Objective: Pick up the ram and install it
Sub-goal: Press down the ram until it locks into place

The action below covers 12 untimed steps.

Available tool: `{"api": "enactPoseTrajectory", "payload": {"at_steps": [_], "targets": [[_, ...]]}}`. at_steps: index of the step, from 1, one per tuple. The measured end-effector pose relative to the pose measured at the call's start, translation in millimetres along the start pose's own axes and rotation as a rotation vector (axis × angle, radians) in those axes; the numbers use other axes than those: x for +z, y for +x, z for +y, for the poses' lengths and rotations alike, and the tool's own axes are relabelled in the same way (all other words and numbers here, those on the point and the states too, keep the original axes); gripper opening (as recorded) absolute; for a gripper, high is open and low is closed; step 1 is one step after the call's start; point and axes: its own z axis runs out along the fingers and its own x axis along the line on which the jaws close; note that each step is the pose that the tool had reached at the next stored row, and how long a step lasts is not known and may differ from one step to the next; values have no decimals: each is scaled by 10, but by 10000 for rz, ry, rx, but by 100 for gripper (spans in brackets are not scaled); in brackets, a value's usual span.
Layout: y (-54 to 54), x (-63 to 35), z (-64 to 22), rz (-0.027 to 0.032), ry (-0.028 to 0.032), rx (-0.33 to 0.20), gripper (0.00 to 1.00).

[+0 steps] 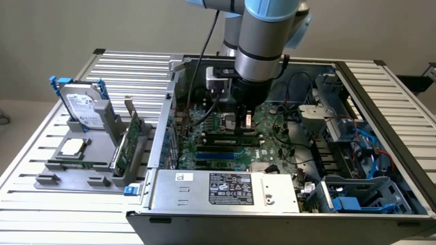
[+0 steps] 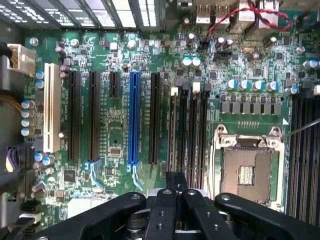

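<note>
Table: slatted silver metal, ribbed along its length, carrying the computer case; a plain beige wall stands behind it.
Computer case: grey steel box lying open on its side, my landmark for everything else.
Arm: my grey tube with a blue joint cap comes down into the middle of the case, a black cable running along it.
Power supply: dull metal box with a white label, inside the case at its near edge.
Motherboard: green board on the case floor, crowded with silver capacitors and black slots (one long slot is blue).
Holder: grey moulded fixture on the table, outside the case on the exterior view's left.
Hard drive: silver, with blue handles, propped upright at the far end of the holder.
Expansion card: taller green card standing on edge in the holder, just beside the case wall.
Ram: a narrow green strip lying low in the holder, outside the case and well apart from me (that is my best reading of it).
Gripper: black fingers drawn together with nothing between them, hovering inside the case above the board.
Memory slots: four long black slots side by side, white and black latches at their ends, just ahead of my fingertips.
CPU socket: square metal frame, beside those slots.
</note>
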Motion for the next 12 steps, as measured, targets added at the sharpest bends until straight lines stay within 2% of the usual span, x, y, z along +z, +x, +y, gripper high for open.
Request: {"api": "enactPoseTrajectory", "payload": {"at_steps": [4, 12], "targets": [[0, 9, -4, 15, 17, 2, 11], [0, 84, -12, 137, 179, 7, 11]]}}
